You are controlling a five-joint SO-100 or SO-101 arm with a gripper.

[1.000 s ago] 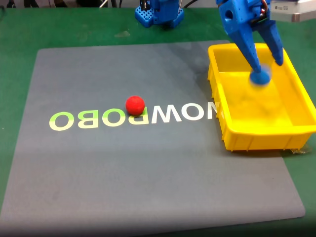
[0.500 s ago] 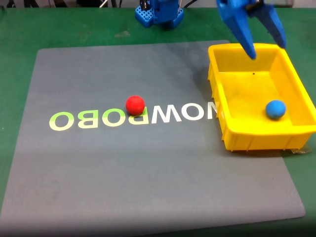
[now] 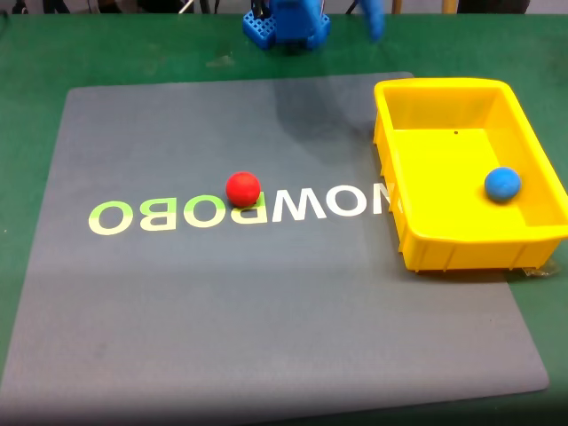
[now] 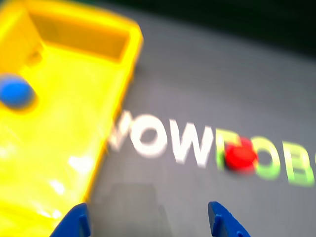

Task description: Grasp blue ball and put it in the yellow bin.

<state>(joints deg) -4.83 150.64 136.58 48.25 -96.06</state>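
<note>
The blue ball (image 3: 501, 184) lies loose inside the yellow bin (image 3: 444, 86), against its right wall in the fixed view. In the blurred wrist view the ball (image 4: 15, 93) rests on the bin's floor, near the bin's (image 4: 132, 44) far end. My gripper (image 4: 148, 221) is open, its two blue fingertips wide apart at the bottom edge over the grey mat beside the bin, with nothing between them. In the fixed view one blurred blue finger (image 3: 374, 19) shows at the top edge, left of the bin and well above it.
A red ball (image 3: 242, 189) sits on the grey mat (image 3: 177, 293) over the pale lettering, left of the bin; it also appears in the wrist view (image 4: 240, 155). The arm's blue base (image 3: 288, 22) stands at the back. Green table surrounds the mat.
The blue ball dropped from the fingers into the bin and rolled to its right wall. The gripper rose and swung left, away from above the bin.
</note>
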